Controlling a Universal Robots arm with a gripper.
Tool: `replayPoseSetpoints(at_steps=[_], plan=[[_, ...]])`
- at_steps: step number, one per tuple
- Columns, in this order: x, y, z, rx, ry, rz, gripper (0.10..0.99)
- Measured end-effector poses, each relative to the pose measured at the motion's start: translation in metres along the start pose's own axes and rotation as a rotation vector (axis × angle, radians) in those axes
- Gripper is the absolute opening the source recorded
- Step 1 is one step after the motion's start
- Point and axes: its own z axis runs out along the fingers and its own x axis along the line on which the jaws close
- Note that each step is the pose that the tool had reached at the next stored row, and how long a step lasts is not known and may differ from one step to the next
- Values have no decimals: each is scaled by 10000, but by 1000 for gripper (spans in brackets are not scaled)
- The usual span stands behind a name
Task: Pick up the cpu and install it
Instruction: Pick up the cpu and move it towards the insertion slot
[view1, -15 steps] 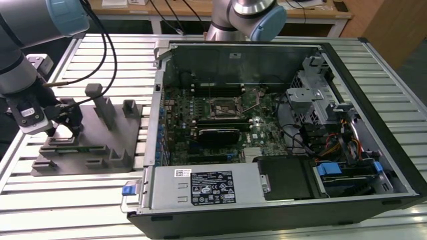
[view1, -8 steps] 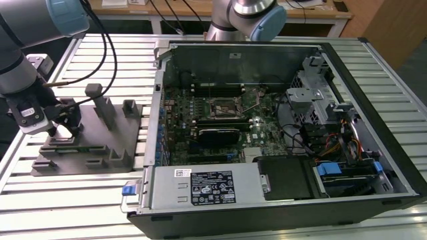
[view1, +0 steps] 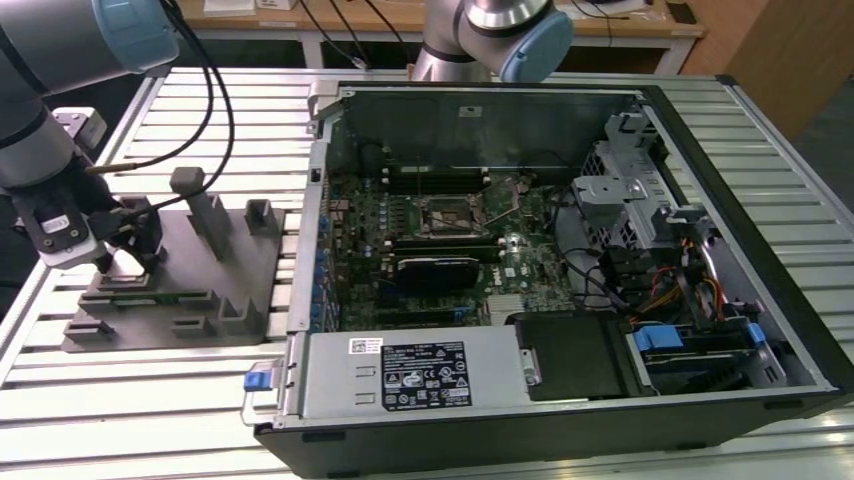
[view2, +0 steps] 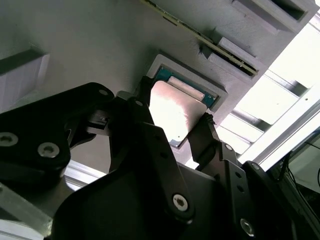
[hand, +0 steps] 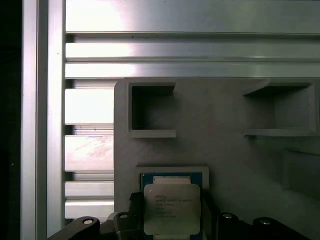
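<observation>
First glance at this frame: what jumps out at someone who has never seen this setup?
The open computer case dominates the exterior view's right, its motherboard exposed. At that view's left, the gripper is down on the grey fixture. In both wrist views the silver-topped cpu sits at its recess in the fixture, with the black fingers pressed against two opposite sides.

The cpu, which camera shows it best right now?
The first wrist view: it looks squarely down on the cpu, its metal top plain against the grey fixture. The second wrist view catches it slanted and glare-washed. In the exterior view the end effector stands over it.
</observation>
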Motion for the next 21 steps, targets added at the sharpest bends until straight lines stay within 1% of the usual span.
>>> replayPoseSetpoints(at_steps=[3,10,21], plan=[[0,1,-30,-4,-1,0,541],[-3,4,-128,-26,0,1,541],[-6,9,-280,-105,-3,2,541]])
